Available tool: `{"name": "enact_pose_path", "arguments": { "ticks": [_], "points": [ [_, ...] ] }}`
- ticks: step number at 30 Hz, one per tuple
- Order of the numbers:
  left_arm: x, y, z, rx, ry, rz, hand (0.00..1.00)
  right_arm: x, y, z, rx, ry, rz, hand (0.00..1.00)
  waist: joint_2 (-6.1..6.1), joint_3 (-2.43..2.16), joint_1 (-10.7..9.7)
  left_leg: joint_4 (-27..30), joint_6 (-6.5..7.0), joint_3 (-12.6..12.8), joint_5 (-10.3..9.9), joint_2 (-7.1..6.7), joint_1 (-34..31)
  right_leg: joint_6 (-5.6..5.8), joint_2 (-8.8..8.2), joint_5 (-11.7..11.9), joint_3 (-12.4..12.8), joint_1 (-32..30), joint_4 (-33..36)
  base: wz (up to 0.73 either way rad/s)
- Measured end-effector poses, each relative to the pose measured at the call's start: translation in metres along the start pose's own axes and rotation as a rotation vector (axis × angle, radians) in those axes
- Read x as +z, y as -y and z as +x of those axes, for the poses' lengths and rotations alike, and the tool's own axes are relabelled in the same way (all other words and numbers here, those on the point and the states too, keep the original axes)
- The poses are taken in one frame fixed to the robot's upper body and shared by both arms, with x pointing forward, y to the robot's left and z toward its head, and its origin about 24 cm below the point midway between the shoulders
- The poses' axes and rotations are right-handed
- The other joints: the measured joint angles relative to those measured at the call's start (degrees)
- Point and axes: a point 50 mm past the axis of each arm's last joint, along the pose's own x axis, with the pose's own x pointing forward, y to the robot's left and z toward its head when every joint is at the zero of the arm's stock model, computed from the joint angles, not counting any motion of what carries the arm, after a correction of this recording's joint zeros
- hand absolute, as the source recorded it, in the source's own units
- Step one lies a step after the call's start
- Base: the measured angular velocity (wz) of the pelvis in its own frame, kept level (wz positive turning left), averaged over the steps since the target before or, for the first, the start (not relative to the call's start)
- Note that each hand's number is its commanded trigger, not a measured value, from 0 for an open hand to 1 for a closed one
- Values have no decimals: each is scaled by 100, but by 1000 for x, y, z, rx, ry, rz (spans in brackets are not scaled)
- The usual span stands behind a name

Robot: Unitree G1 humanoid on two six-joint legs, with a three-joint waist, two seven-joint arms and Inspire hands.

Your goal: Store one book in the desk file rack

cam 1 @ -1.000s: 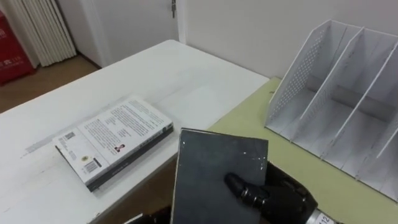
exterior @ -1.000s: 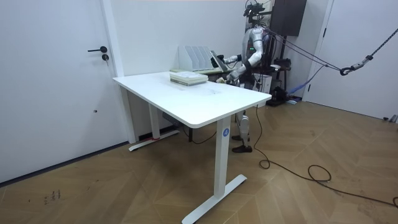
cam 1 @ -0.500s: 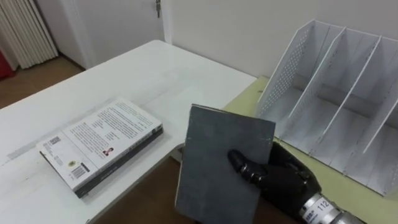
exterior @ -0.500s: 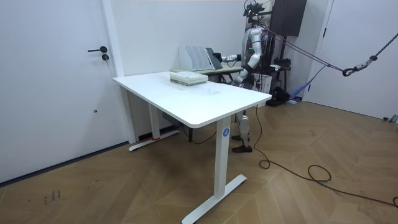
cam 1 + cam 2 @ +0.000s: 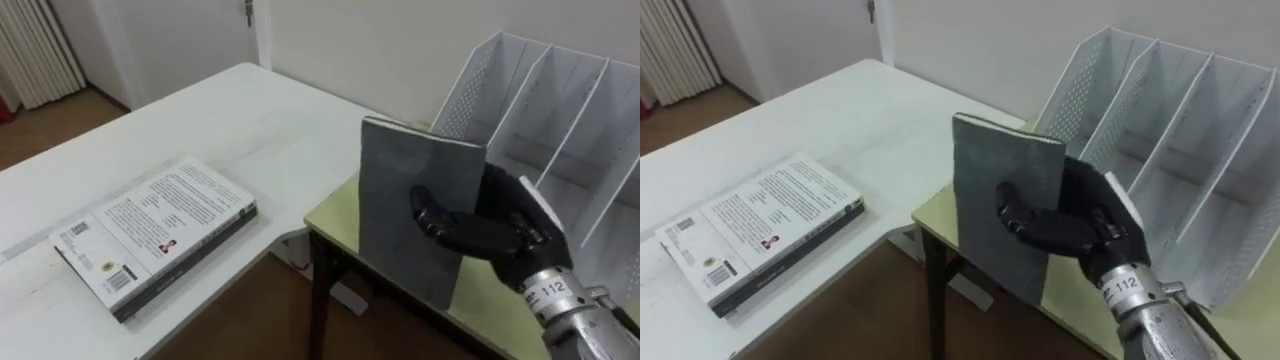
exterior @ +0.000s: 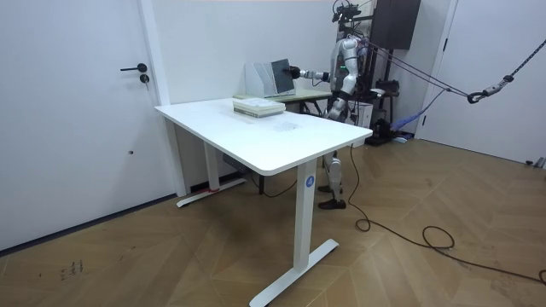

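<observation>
My right hand (image 5: 492, 236) is shut on a dark grey book (image 5: 412, 218), thumb across its cover, holding it upright above the near corner of the yellow-green desk (image 5: 336, 206). The white file rack (image 5: 563, 112) stands on that desk just right of and behind the book, its slots facing me with nothing in them. In the right eye view, the book (image 5: 992, 190) in my right hand (image 5: 1082, 226) sits left of the rack (image 5: 1160, 100). The room view shows the arm stretched out, with the book (image 6: 281, 78) in front of the rack (image 6: 258, 80). My left hand (image 6: 329, 109) hangs low by my side.
A second book (image 5: 155, 236) with a white printed back cover lies flat on the white table (image 5: 250, 120) to my left. That table stands right up against the yellow-green desk. A wall rises close behind the rack.
My right hand has lifted the grey book from low in front of me, up and to the right towards the rack, and turned it more upright. The camera has also shifted.
</observation>
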Motion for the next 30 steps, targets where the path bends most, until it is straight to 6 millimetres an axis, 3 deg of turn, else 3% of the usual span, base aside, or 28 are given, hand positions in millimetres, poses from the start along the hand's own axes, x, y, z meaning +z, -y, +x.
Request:
{"name": "enact_pose_path", "arguments": {
  "ticks": [6,15,24,30],
  "points": [
    [-23,-7,-6,92,-19,-110,0,24,13,4,-267,144,-225,100,-8,-11,17,-37,-4,-20,1,-3,18,1,2,0,-58,-12,-33,1],
    [-27,-5,-4,126,-35,-131,0,61,29,10,-675,389,-354,100,3,-35,151,-88,-20,-43,0,-2,94,0,15,1,-114,51,-77,-1],
    [-26,-6,-3,142,-44,-123,0,81,35,12,-883,539,-304,100,-42,-11,149,-79,-23,-114,1,-2,44,0,-20,1,-420,59,-62,2],
    [-25,-6,-2,161,-40,-119,0,104,42,17,-989,648,-226,100,-98,-47,146,-62,-38,-175,14,-5,11,0,-24,0,-498,42,-71,6]
  ]
}}
